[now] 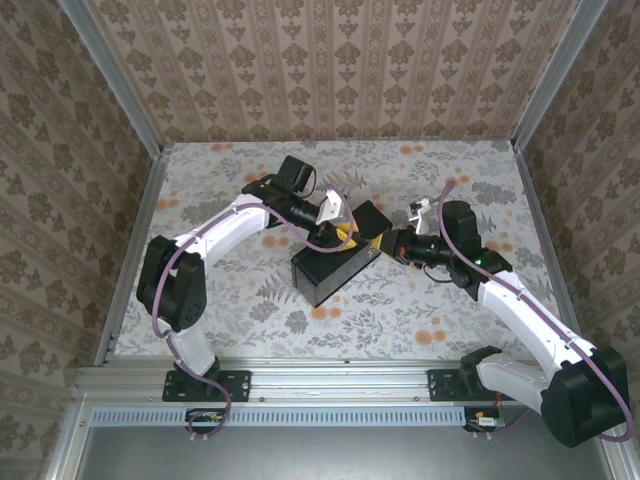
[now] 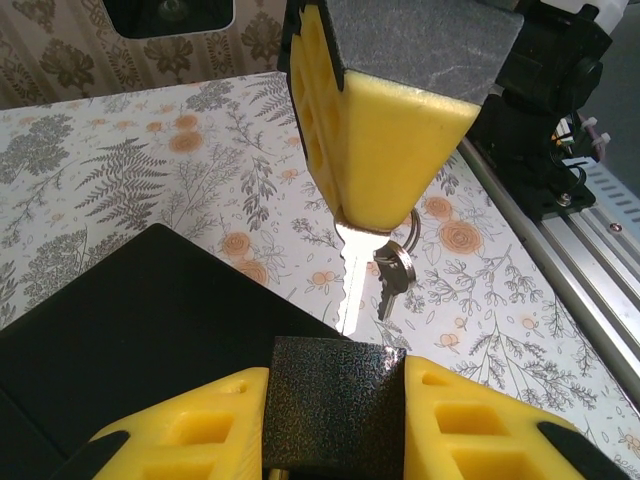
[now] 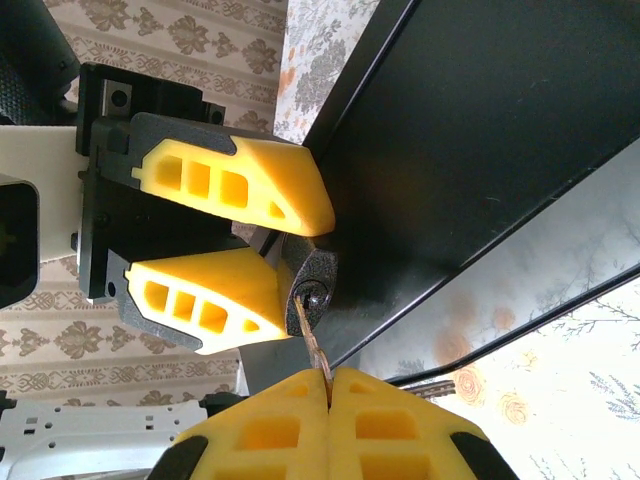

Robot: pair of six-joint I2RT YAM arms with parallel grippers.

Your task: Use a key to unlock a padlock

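Observation:
My left gripper [image 2: 335, 395] is shut on the padlock [image 2: 335, 400], a small dark speckled block pinched between its yellow fingers [image 2: 190, 430]. From the right wrist view the padlock [image 3: 318, 285] shows its round keyhole face, between the left arm's yellow fingers [image 3: 235, 185]. My right gripper [image 3: 330, 385] is shut on the key [image 3: 312, 335]; the thin blade's tip sits at the keyhole. In the left wrist view the key [image 2: 349, 285] hangs from the right arm's fingers [image 2: 385, 150] down to the padlock's edge, with a second key [image 2: 393, 278] dangling on a ring. Both grippers [image 1: 338, 228] [image 1: 382, 243] meet over the table's middle.
A black box [image 1: 328, 272] lies on the floral table [image 1: 230, 170] right under and beside the two grippers; its dark lid [image 3: 480, 130] runs close past the padlock. Patterned walls enclose the table on three sides, and a metal rail [image 1: 340, 380] runs along the near edge.

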